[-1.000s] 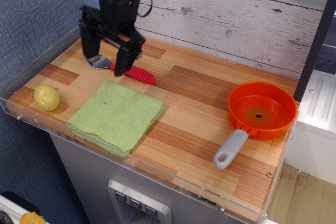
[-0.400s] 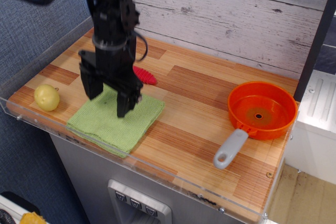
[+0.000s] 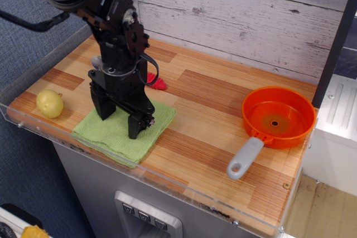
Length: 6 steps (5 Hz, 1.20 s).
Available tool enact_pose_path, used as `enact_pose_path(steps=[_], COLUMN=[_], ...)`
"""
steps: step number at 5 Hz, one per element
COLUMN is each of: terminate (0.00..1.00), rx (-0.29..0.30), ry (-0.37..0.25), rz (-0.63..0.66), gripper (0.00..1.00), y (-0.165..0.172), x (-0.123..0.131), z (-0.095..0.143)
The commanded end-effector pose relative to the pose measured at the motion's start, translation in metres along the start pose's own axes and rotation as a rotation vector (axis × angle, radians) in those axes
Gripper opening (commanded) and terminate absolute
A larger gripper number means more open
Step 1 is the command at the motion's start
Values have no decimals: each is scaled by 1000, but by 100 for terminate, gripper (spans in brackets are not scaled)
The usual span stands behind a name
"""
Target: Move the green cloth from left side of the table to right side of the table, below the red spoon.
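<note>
One green cloth [image 3: 114,132] lies flat at the lower left of the table [image 3: 212,110]. One red spoon [image 3: 158,83] sits just above it, mostly hidden behind the arm, with only a bit of red handle showing. One yellow fruit [image 3: 49,103] rests at the far left, and one orange pan [image 3: 277,118] with a grey handle at the right. The single gripper [image 3: 120,120] is spread wide, both fingertips [image 3: 135,129] down on the cloth, holding nothing.
</note>
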<state>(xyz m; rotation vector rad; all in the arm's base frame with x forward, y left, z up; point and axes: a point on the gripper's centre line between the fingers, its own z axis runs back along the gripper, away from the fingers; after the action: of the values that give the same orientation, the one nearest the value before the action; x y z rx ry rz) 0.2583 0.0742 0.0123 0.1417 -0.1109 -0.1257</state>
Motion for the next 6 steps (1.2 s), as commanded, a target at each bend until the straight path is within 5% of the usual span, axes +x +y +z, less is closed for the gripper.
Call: enact_pose_path(steps=[1,5,6], terminate=[0,0,0], rx=[-34,-51,-77], ry=[-54,3,-21], rz=[-23,-25,-24], gripper=[100,100,100], y=[-10,-58,-61], x=[11,46,56], z=[6,11,8])
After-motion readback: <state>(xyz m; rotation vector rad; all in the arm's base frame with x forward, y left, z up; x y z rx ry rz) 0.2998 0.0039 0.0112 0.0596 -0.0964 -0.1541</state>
